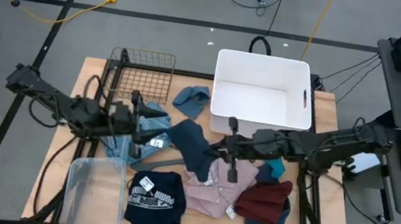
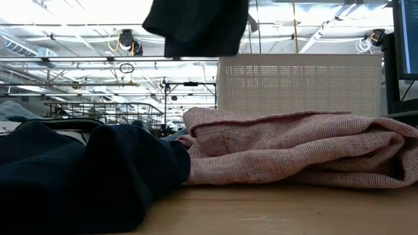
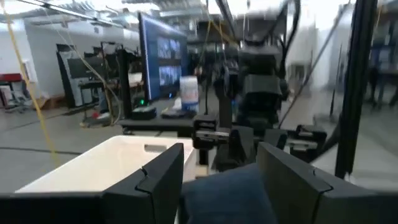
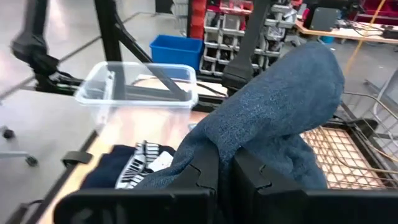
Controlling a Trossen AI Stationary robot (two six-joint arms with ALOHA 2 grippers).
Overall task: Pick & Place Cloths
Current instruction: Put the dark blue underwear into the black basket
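Since we've got that dark blue cloth (image 1: 189,146) pinched at just one bit and dangling over the pile, the worry is it slipping out, or its loose end snagging the pink checked cloth (image 1: 210,186) lying under it on the way to the white bin (image 1: 259,97). Our right gripper (image 4: 225,163) is clamped right down on a fold of it, mid-table. The left gripper (image 3: 217,177) sits partly spread, close against the same cloth; whether it's gripping, we can't tell.

navy cloth (image 1: 189,147); pink checked cloth (image 1: 210,186); maroon cloth (image 1: 264,199); black cloth (image 1: 155,198), white print; white bin (image 1: 259,97)
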